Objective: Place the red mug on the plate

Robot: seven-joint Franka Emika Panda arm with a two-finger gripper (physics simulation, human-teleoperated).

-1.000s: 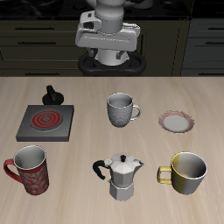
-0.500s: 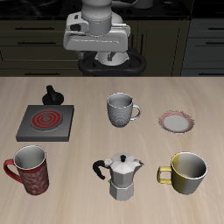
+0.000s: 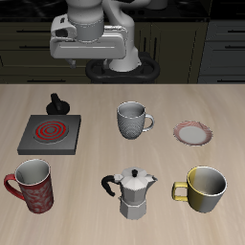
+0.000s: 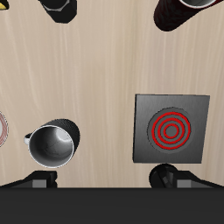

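Two fingers show only as dark stubs at the edge of the wrist view, set wide apart and gripping nothing; the gripper hangs high above the back of the counter, over no mug; below it in the wrist view lie the square burner with red rings and the grey mug; the red mug stands upright near the counter's front edge, in front of the burner, well apart from the gripper; the plate lies bare at the far side of the counter, beyond the grey mug; a moka pot and a yellow mug stand along the front edge.
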